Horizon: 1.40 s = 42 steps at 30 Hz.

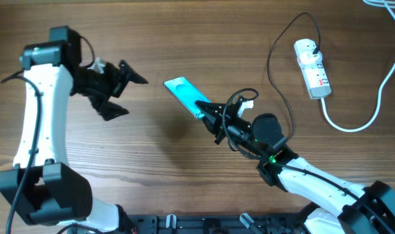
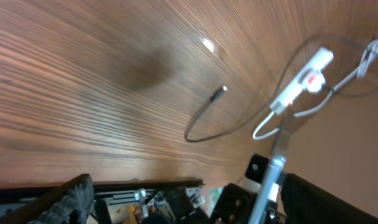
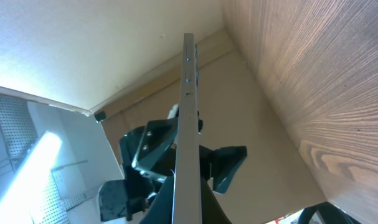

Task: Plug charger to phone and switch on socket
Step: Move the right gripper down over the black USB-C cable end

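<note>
The phone (image 1: 183, 92), with its cyan screen, is held tilted above the table by my right gripper (image 1: 210, 116), which is shut on its near end. In the right wrist view the phone (image 3: 187, 106) shows edge-on between the fingers (image 3: 189, 205). The charger's thin black cable (image 1: 272, 62) runs from the white adapter (image 1: 305, 48) on the socket (image 1: 313, 78) in a loop towards my right wrist. Its plug tip (image 2: 221, 91) lies free on the table in the left wrist view. My left gripper (image 1: 129, 96) is open and empty, left of the phone; its fingers (image 2: 185, 185) frame the left wrist view.
The socket's thick white cord (image 1: 353, 123) curves off the table's right side. The socket (image 2: 304, 78) also shows in the left wrist view at the upper right. A black rail (image 1: 204, 224) runs along the front edge. The wooden table (image 1: 151, 169) lies between the arms.
</note>
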Available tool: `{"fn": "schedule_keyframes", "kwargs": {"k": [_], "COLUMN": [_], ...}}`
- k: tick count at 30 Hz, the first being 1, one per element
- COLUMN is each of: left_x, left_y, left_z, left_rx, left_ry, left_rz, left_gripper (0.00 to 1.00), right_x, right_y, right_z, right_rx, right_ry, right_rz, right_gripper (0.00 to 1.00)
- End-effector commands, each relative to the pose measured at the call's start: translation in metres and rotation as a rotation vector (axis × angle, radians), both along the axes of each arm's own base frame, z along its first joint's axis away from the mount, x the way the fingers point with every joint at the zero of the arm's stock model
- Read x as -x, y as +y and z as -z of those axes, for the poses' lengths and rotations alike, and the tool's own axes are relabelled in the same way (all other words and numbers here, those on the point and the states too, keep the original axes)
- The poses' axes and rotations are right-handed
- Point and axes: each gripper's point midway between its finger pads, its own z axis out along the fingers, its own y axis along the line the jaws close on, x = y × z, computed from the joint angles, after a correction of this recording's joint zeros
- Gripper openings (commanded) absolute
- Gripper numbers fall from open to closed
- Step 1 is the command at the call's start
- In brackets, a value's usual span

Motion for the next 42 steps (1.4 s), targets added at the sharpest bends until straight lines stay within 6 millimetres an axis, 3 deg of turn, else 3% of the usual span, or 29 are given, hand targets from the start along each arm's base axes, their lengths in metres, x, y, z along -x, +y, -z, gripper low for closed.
{"fn": "schedule_keyframes", "kwargs": {"k": [1,5,10,14,18,20,24,28,31,33,35,42], "left_x": [-0.001,-0.012,-0.007,-0.007,-0.003,-0.004,-0.010,-0.010,-0.009,-0.007,-0.009,-0.021], "left_y": [-0.049,-0.105,-0.133,-0.152,-0.155,-0.155,-0.157,-0.156,-0.157,-0.160,-0.161,-0.158], "left_z": [-0.017,-0.024,-0.025,-0.011,0.012,0.014,0.011,0.010,0.003,-0.001,-0.002,-0.006], "left_rx": [0.063,0.087,0.100,0.120,0.123,0.127,0.138,0.152,0.210,0.242,0.248,0.273], "left_ry": [-0.087,-0.165,-0.181,-0.167,-0.108,-0.102,-0.108,-0.095,-0.081,-0.054,-0.048,0.004], "left_rz": [0.120,0.182,0.226,0.211,0.169,0.153,0.127,0.112,0.114,0.105,0.085,-0.030], "left_gripper": [0.76,0.75,0.62,0.49,0.31,0.20,0.20,0.29,0.29,0.25,0.04,0.04], "right_x": [-0.002,0.001,0.000,0.001,0.001,0.001,0.000,0.000,-0.001,-0.002,-0.002,-0.006], "right_y": [0.001,0.003,0.003,0.003,0.003,0.003,0.003,0.003,0.002,0.001,0.001,-0.002], "right_z": [-0.009,-0.005,-0.019,-0.021,-0.024,-0.023,-0.017,-0.006,-0.006,-0.004,-0.002,-0.001], "right_rx": [-0.017,-0.006,-0.040,-0.047,-0.054,-0.052,-0.038,-0.010,-0.009,-0.002,0.003,0.005], "right_ry": [-0.010,0.005,-0.041,-0.049,-0.060,-0.056,-0.037,0.000,0.001,0.009,0.016,0.018], "right_rz": [-0.003,-0.019,-0.018,-0.019,-0.018,-0.019,-0.018,-0.018,-0.012,0.001,0.001,0.030], "right_gripper": [0.04,0.04,0.04,0.04,0.04,0.04,0.04,0.04,0.04,0.04,0.04,0.08]}}
